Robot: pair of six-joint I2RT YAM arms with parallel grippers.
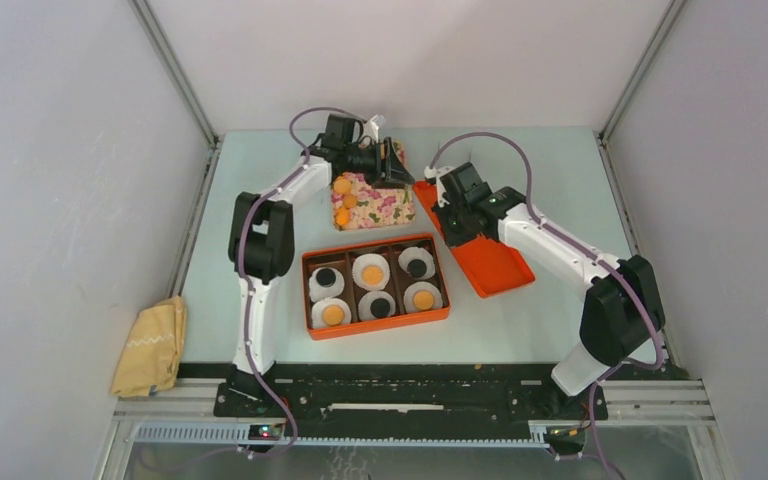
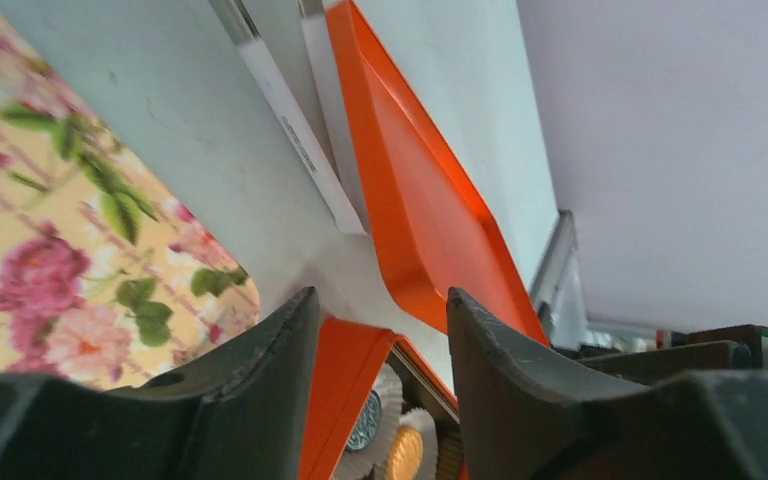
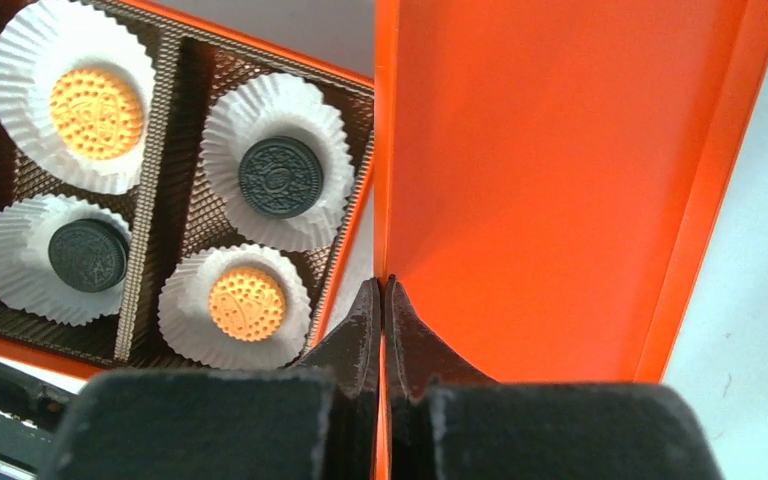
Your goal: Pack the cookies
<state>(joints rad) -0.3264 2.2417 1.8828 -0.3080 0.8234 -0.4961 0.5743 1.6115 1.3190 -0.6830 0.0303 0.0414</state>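
Cookies: six, one per white paper cup, in your orange box. Three orange cookies lie on the floral tray at the box's 12 o'clock. Your left gripper: jaws apart, empty. Your right gripper: clamped on the orange lid rim, at 2 o'clock.

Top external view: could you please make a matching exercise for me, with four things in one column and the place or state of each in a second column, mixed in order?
Things:
1. orange lid
2. floral tray
3. yellow cloth
4. orange box

Places or states:
a. lies at the near left edge, left of the left arm's base
b. pinched between the right fingers
c. carries loose orange-tan cookies, no cups
d. holds six white cups, one cookie in each

Right pairs: 1-b, 2-c, 3-a, 4-d
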